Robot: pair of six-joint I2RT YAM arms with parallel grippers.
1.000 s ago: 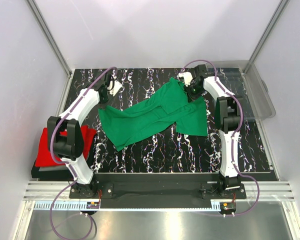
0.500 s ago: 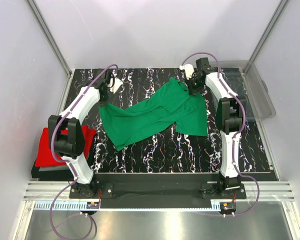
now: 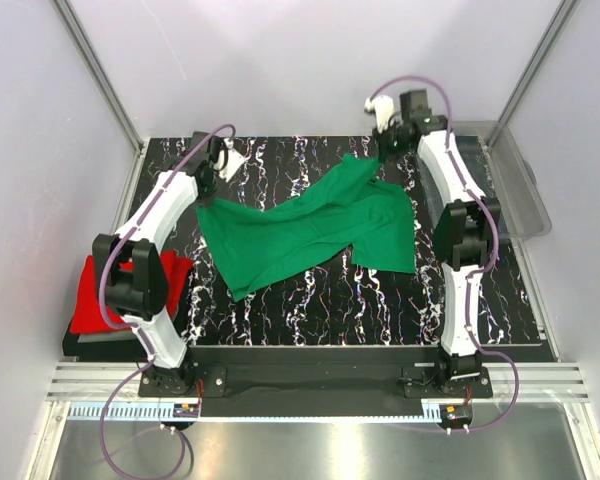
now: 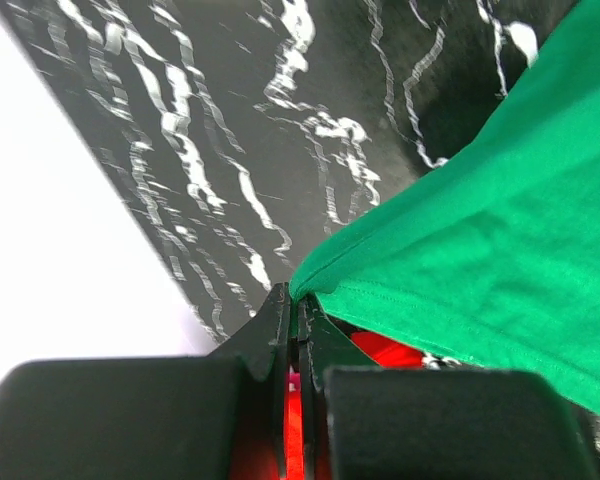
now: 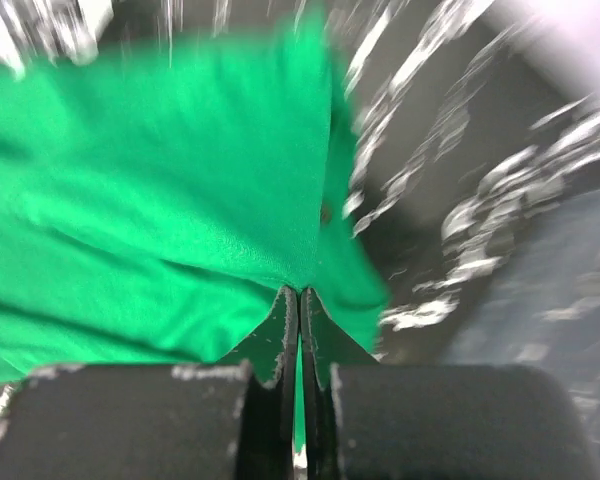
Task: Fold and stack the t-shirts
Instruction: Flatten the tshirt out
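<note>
The left arm (image 3: 165, 207) and right arm (image 3: 442, 165) stretch far forward, left fingers (image 4: 272, 340) and right fingers (image 5: 278, 330) pinching the green t-shirt (image 3: 300, 235).

site: robot lab cell | signs: white panel walls (image 3: 310, 60), aluminium posts (image 3: 98, 75), marbled benchtop (image 3: 310, 300) (slotted rail (image 3: 90, 381) at its edge)

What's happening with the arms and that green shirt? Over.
Left gripper, right gripper both shut on green t-shirt. Red t-shirt aside, left. Nothing blocking.
</note>
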